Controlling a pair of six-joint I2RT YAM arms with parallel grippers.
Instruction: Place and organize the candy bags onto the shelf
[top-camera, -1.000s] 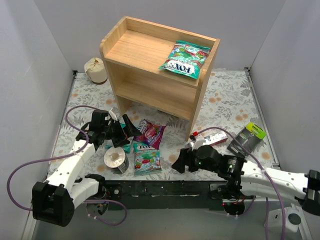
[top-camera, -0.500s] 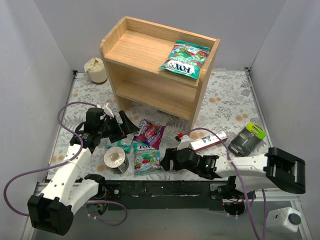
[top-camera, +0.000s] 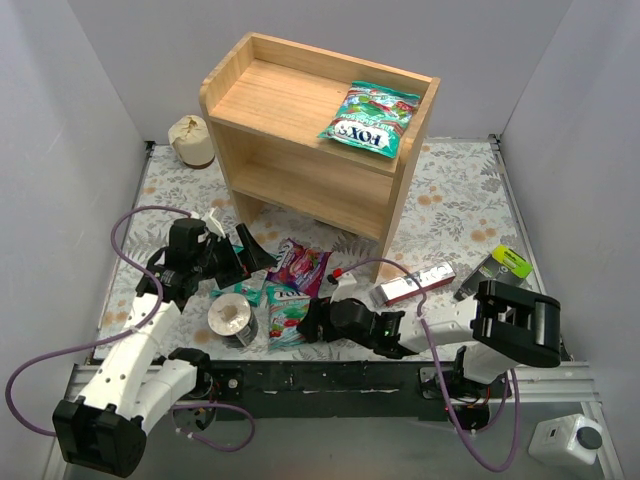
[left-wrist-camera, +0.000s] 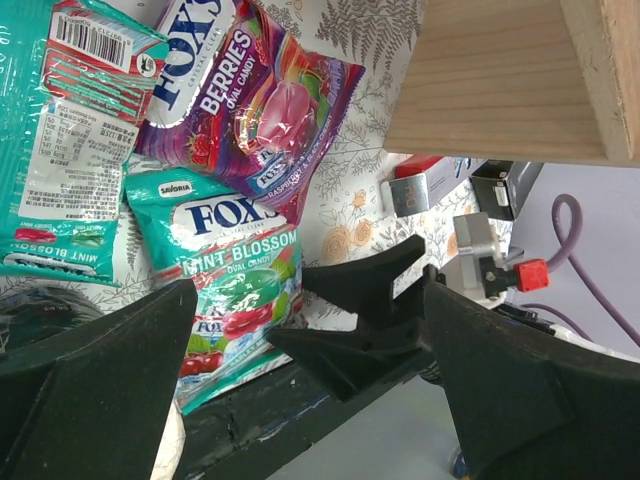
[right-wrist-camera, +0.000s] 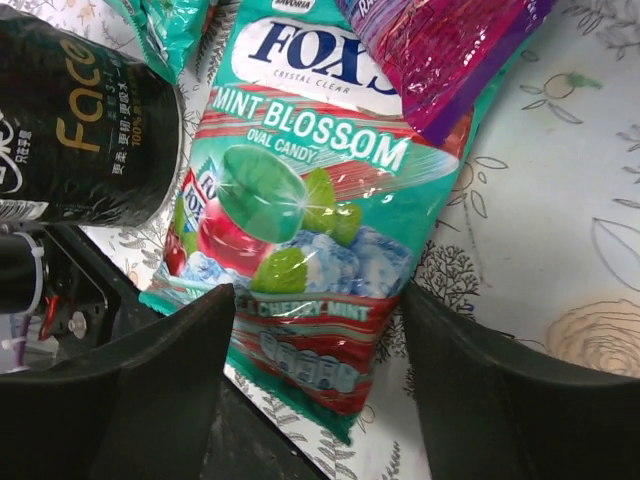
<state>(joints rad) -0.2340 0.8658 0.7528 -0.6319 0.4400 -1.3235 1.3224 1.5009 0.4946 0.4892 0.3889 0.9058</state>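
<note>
Now the right end effector (right-wrist-camera: 318, 300) is hanging over the mint bag (right-wrist-camera: 310, 200) on the desk (right-wrist-camera: 520, 240), at 6 o'clock from the shelf (top-camera: 280, 100), its fingers spread wide and gripping nothing, likely getting ready to grab it. The left end effector (left-wrist-camera: 310, 300) is gaping empty too, and one green bag (top-camera: 370, 118) is already lying on top.

The left arm (top-camera: 140, 340) rises from its base at the near left and bends forward, its wrist turned so that the left tool (top-camera: 248, 258) points to the right with both fingers spread wide apart and nothing clamped between them. The right arm (top-camera: 450, 330) lies low and folded, reaching leftward along the near edge past the midline. The right tool (top-camera: 312, 322) at its end aims down and leftward, its fingers (right-wrist-camera: 130, 400) likewise parted, with no grip closed.
</note>
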